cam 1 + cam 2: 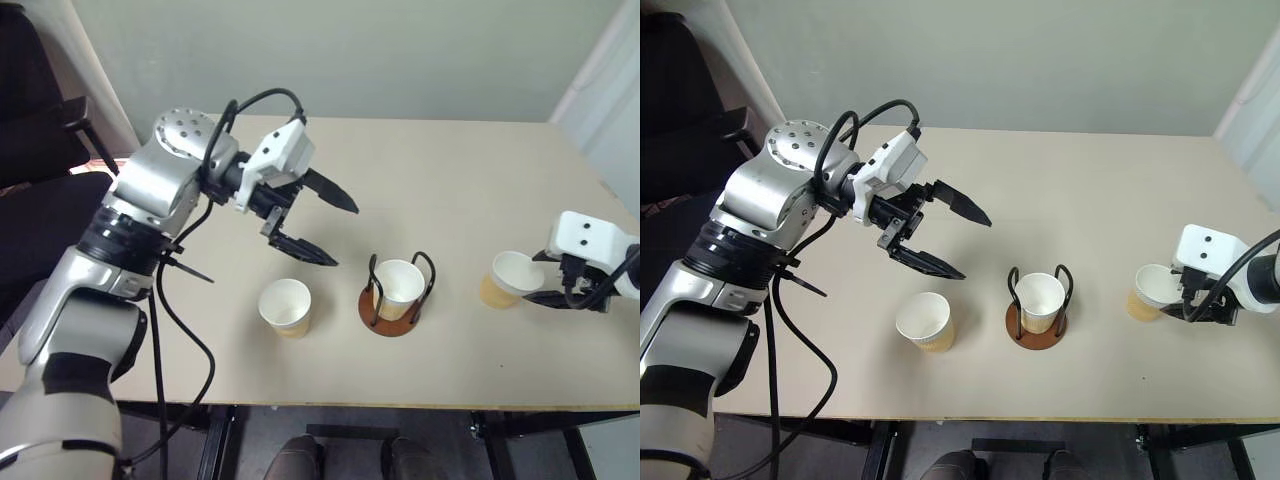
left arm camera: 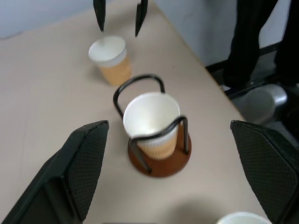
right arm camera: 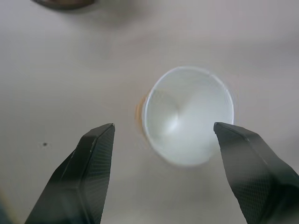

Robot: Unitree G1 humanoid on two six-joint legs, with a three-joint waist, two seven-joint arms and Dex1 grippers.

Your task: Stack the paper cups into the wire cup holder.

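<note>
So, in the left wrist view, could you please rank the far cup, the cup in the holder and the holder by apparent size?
1. Wire holder
2. Cup in the holder
3. Far cup

The two cups may well match; the far one sits farther from the camera.

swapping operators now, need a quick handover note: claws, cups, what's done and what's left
Left claw: open, empty, raised above the table beside the wire cup holder.
Right claw: open, fingers still above and short of the right-hand cup, not closed on it.
Cups: one cup sits upright in the holder; the left-hand cup stands upright on the table left of the holder; the right-hand cup stands to its right.
Done: one cup in the holder.
Left: grasp the right-hand cup, stack it, then the left-hand one.
</note>
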